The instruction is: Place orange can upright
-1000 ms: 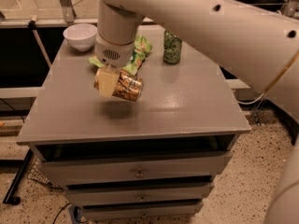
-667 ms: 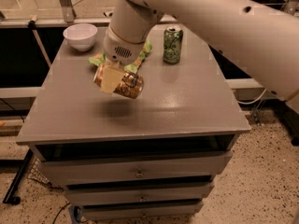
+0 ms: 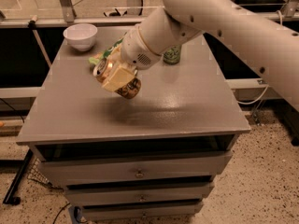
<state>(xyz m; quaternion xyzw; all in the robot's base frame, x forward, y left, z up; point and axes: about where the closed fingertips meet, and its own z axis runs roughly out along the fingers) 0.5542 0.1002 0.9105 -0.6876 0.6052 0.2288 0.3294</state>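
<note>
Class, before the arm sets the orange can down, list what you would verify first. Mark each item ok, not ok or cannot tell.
1. Claw shut on the orange can, above the left-middle of the table: ok.
2. Can upright: not ok. It is tilted, with the silver top pointing up and left.
3. Can lifted off the tabletop: ok. Its shadow lies below it.
4. White bowl, green can and green bag away from the spot under the can: ok.
5. Grip firm enough to turn the can: cannot tell.
</note>
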